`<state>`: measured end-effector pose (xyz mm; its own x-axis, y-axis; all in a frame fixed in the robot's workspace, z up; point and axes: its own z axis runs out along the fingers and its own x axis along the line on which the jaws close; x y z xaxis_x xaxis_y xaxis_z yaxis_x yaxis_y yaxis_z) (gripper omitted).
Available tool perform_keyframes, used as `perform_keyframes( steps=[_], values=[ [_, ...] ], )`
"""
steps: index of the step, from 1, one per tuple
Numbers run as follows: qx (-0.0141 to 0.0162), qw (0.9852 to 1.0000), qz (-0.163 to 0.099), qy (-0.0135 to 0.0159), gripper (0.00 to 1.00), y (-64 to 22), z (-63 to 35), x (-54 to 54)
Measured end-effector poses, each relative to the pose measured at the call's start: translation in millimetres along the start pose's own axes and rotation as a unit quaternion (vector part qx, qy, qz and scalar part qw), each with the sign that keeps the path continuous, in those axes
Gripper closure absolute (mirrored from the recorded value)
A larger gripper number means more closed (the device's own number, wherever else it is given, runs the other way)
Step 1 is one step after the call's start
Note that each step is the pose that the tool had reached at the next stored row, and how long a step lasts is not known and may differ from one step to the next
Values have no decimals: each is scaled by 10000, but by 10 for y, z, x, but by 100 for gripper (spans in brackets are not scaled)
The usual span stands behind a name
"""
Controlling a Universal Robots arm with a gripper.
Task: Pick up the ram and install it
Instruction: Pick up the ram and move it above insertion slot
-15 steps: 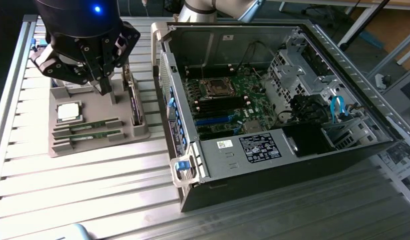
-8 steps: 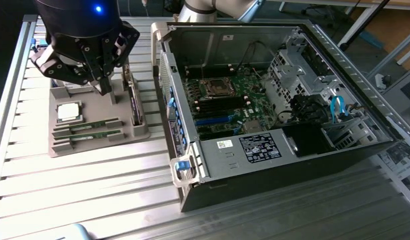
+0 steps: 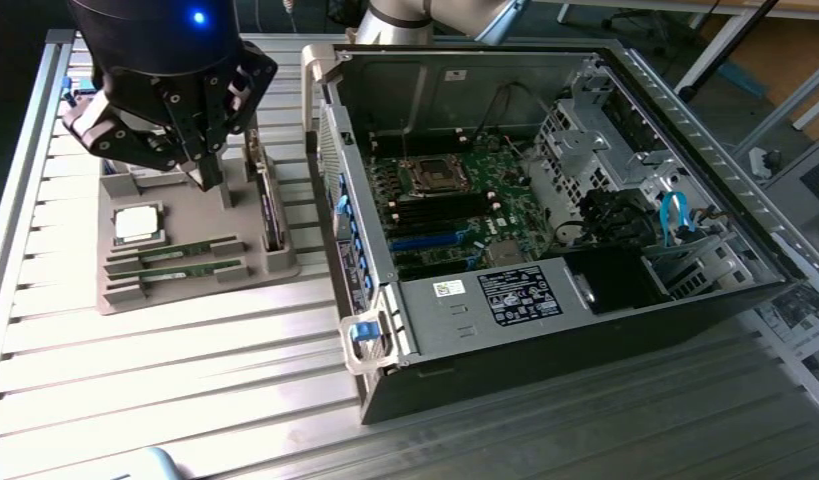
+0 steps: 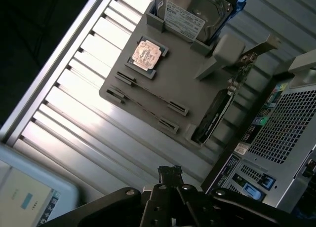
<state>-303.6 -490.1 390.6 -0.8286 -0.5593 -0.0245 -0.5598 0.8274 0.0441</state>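
Exterior view's left: gripper hangs over back of grey holder tray, fingers pressed together, nothing pinched. Silver processor sits in its recess just below. Two ram sticks lie in tray's slots, apart from gripper. Dark card stands upright at tray's right edge. Further right: open computer case, motherboard exposed.

A slatted aluminium worktop carries a grey moulded plastic parts tray near its edge on the exterior view's left. The tray holds a square silver processor chip, a silver hard drive with a white label set in an end slot, and a dark expansion card upright along one side. Just beside the tray, toward the exterior view's right, an open black computer case lies on its side, its green motherboard exposed.
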Motion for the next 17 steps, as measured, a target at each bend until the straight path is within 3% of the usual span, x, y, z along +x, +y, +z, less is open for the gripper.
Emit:
perform_keyframes(
  steps=[17],
  values=[
    [-5,9997,-229,11,89,0,2,0]
  ],
)
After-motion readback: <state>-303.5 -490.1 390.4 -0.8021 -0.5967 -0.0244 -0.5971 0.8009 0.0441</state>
